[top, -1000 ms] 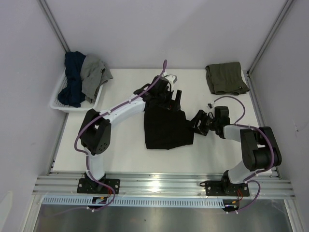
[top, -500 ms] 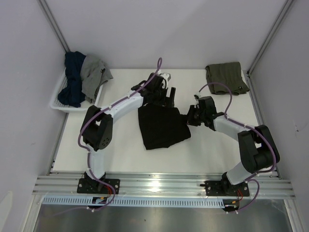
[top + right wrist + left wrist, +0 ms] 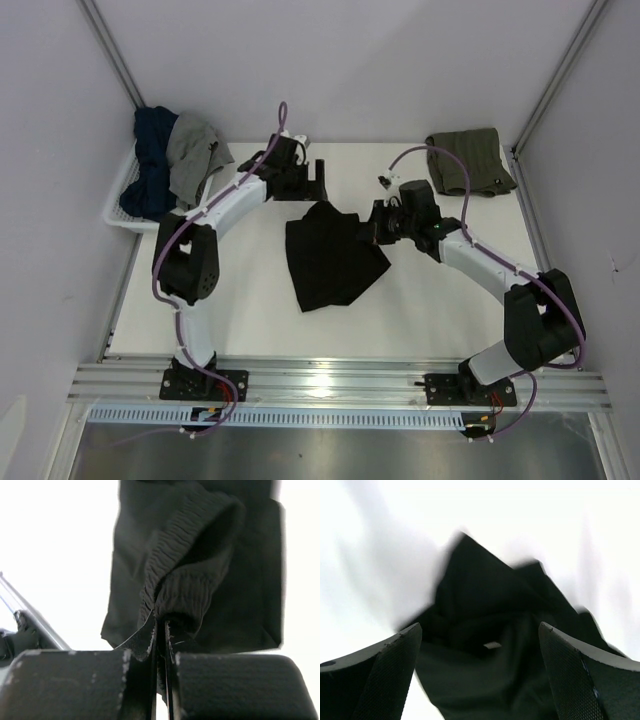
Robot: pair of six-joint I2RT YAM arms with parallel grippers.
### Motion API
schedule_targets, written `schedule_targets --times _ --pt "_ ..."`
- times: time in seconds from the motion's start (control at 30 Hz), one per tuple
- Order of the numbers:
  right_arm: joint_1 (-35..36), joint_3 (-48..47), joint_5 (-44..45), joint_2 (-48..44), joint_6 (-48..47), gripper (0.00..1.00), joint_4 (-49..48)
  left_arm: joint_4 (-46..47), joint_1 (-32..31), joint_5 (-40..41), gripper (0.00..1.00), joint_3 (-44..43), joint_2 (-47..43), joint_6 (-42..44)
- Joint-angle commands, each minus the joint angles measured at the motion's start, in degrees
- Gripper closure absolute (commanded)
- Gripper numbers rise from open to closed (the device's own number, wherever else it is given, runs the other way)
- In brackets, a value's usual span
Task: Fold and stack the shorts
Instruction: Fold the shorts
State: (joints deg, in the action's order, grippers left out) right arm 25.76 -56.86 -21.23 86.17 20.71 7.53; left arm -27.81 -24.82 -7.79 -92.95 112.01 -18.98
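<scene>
The black shorts (image 3: 330, 262) lie crumpled in the middle of the table, their far right corner pulled up. My right gripper (image 3: 373, 228) is shut on that corner; the right wrist view shows the ribbed waistband (image 3: 185, 575) pinched between its fingertips (image 3: 162, 625). My left gripper (image 3: 318, 181) hovers just beyond the shorts' far edge, open and holding nothing. In the left wrist view its fingers (image 3: 385, 680) stand wide apart over the black cloth (image 3: 490, 635). The olive-green shorts (image 3: 468, 160) lie folded at the back right corner.
A white basket (image 3: 125, 221) at the back left holds a dark blue garment (image 3: 150, 170) and a grey one (image 3: 196, 155). Walls close in the table on three sides. A metal rail with the arm bases runs along the near edge.
My right gripper has shut on the black shorts' edge and moved up and left with it, skewing the cloth. My left gripper, still open, has pulled back off the shorts toward the back left.
</scene>
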Motion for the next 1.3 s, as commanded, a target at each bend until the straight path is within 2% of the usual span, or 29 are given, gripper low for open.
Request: schedule_targets --times 0.0,0.17,0.33,0.47,0.63,0.87,1.03,1.17,1.27 --pt "2.3 -6.8 -5.1 -0.8 -5.6 1.00 0.8 -2.2 2.6 -2.8 0.01 -6.4 3.8 3.5" --pt "4.9 -9.1 -10.2 0.4 -10.9 1.00 3.0 -0.9 5.9 -6.4 0.01 -9.2 7.3 5.6" --pt "5.6 -7.3 -12.3 0.3 -12.4 1.00 1.9 -7.3 6.4 -13.2 0.04 -18.2 14.2 10.9" --pt "5.6 -8.1 -14.4 1.5 -13.1 1.00 2.0 -6.3 6.1 -19.3 0.05 -15.6 14.6 13.5" --pt "5.8 -12.8 -16.6 4.6 -14.3 1.00 2.3 -9.1 4.9 -20.1 0.05 -16.6 16.6 17.7" --pt "4.0 -22.8 -24.6 13.2 -19.4 1.00 7.4 -10.3 4.8 -18.2 0.05 -17.4 19.2 18.4" --pt "-1.7 -27.0 -30.4 20.2 -18.3 1.00 9.0 -8.1 4.8 -18.6 0.05 -15.8 18.3 18.0" --pt "-4.6 -29.5 -30.8 25.9 -18.2 1.00 10.8 -7.6 5.0 -20.3 0.05 -14.9 17.2 17.5" --pt "-5.7 -30.6 -30.7 29.6 -18.2 1.00 11.1 -10.0 5.2 -17.5 0.05 -16.4 17.2 17.3"
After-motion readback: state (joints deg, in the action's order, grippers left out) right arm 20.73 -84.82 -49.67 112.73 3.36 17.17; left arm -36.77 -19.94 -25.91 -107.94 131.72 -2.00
